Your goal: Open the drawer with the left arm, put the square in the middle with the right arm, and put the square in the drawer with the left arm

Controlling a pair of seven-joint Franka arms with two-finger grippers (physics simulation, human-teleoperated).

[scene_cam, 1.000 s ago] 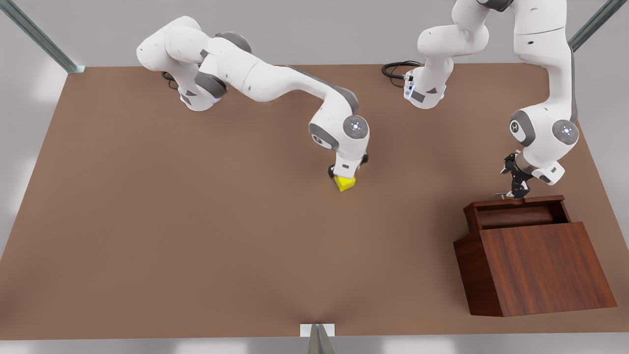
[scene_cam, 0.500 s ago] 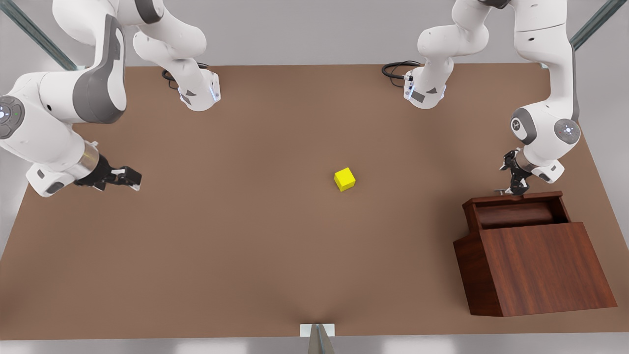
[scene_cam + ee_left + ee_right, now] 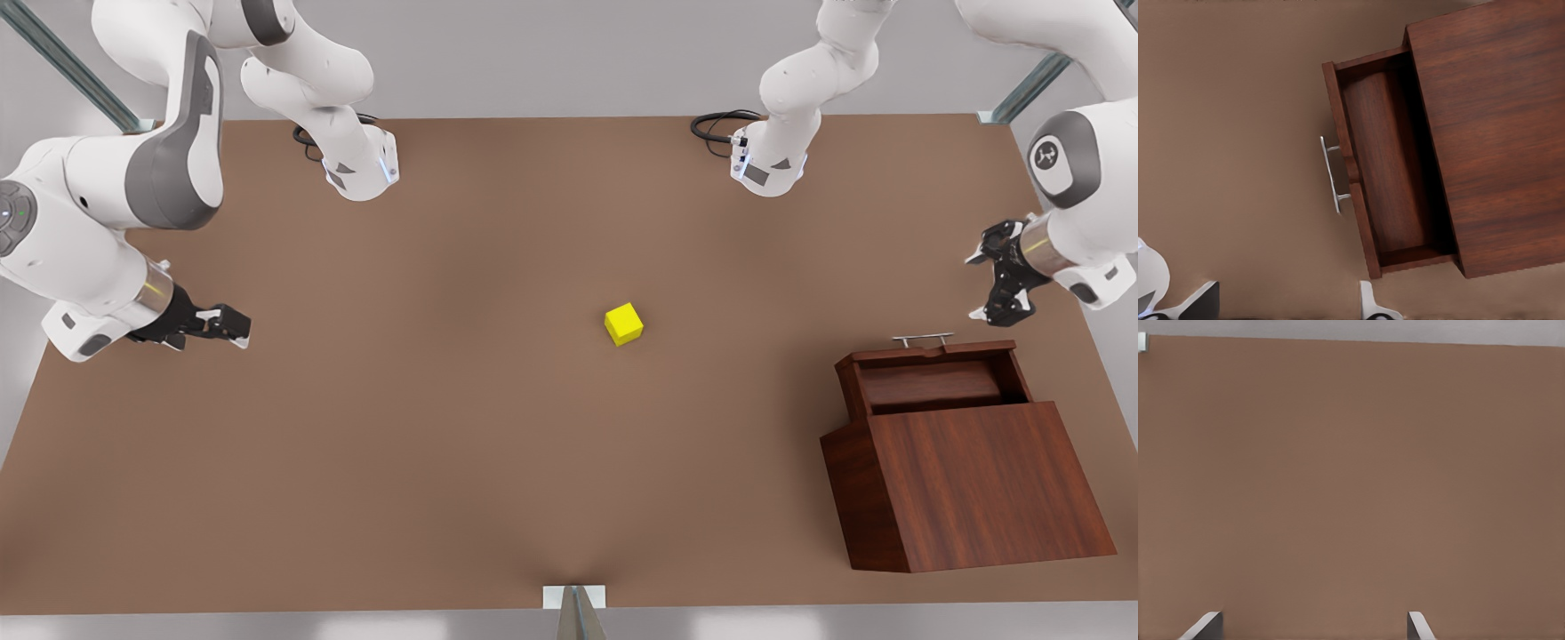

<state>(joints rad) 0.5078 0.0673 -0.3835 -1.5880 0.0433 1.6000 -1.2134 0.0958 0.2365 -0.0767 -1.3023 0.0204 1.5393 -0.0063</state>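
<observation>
Left gripper (image 3: 996, 283) fingers apart, above one open wood-grain drawer (image 3: 929, 384) | right gripper (image 3: 227, 324) fingers apart, waiting | one yellow square (image 3: 624, 324) between grippers on matte worktop (image 3: 444, 400)

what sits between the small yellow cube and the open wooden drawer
Nothing: in the front view only bare brown tabletop lies between the small yellow cube and the open reddish-brown wooden drawer.

Front: I look down steeply over the whole table (image 3: 444, 462).
Left wrist: straight down on the open drawer (image 3: 1385, 180), shared with front.
Right wrist: close over bare tabletop.
</observation>
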